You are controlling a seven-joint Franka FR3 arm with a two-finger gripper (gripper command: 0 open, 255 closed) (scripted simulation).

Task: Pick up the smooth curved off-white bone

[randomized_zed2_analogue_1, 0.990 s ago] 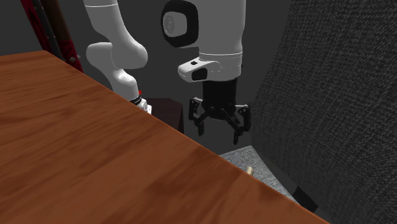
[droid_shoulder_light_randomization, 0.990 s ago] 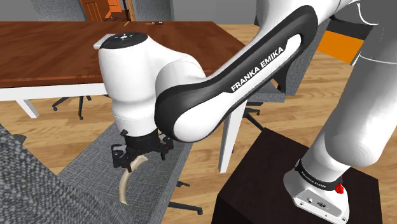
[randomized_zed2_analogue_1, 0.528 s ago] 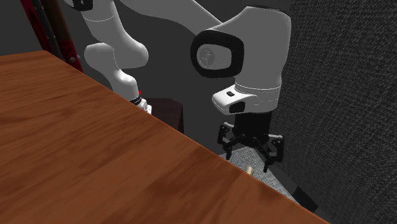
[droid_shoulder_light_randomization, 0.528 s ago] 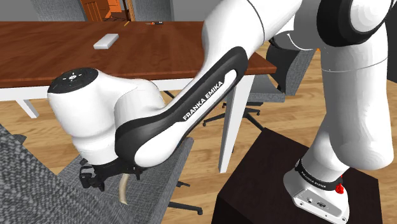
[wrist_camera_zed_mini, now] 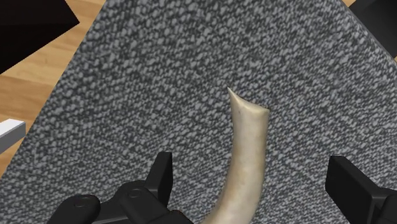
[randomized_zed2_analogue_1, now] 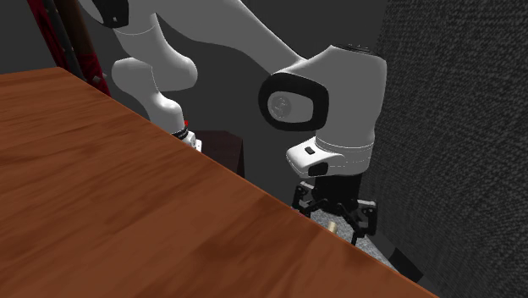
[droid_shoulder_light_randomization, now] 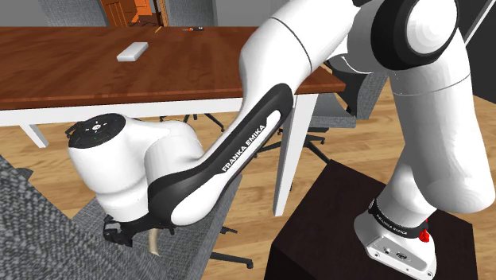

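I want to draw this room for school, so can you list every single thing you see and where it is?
bone: one, off-white, curved, lying on the grey seat between the open fingers, which do not touch it.
fabric seat: one, speckled grey, under the bone.
table: one, reddish-brown wooden top on white legs, beyond the arm in the shoulder view.
small block: one, white, on the table top.
floor: light wood, beside the seat.
stand: one, dark box, at the shoulder view's lower right.
arm: one, white with dark joints, reaching down from the stand.
end effector: one, black, open, low over the bone.
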